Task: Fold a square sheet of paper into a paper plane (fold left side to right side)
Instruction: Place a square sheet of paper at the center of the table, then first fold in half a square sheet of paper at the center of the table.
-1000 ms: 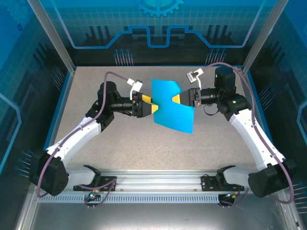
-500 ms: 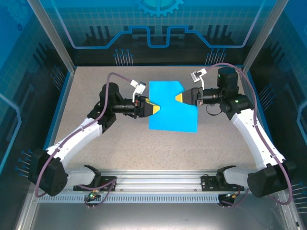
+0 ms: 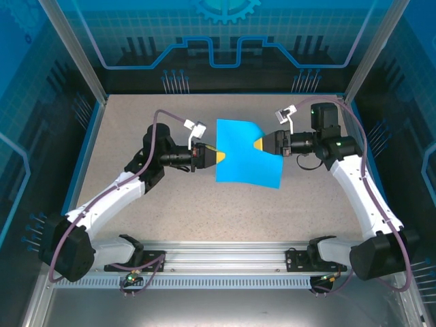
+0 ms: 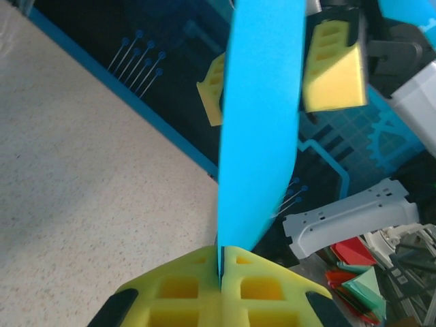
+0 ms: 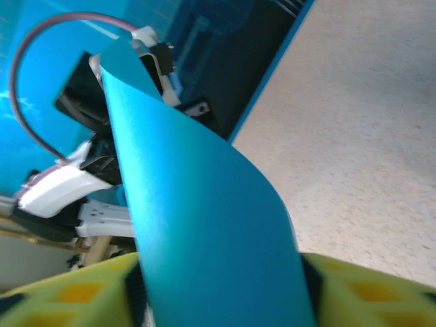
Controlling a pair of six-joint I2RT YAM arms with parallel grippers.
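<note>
Square sheet of paper (image 3: 245,155), teal-blue, count one: held up over the middle of the counter (image 3: 170,204), curling. Its 9 o'clock edge is pinched in the left gripper (image 3: 219,156), whose yellow fingers are closed tight on it. Right gripper (image 3: 257,144), at the sheet's 3 o'clock edge, has its pads parted on either side of the paper, not pinching. Grippers, count two; bare speckled counter lies open from 4 through 8 o'clock and at 12, bounded by a blue border strip (image 3: 84,160).

The speckled beige table (image 3: 204,211) has a dark blue border strip (image 3: 87,151) at its edges. Behind it stands a translucent blue wall (image 3: 286,30) with circuit-like drawings, between aluminium posts (image 3: 73,51).
</note>
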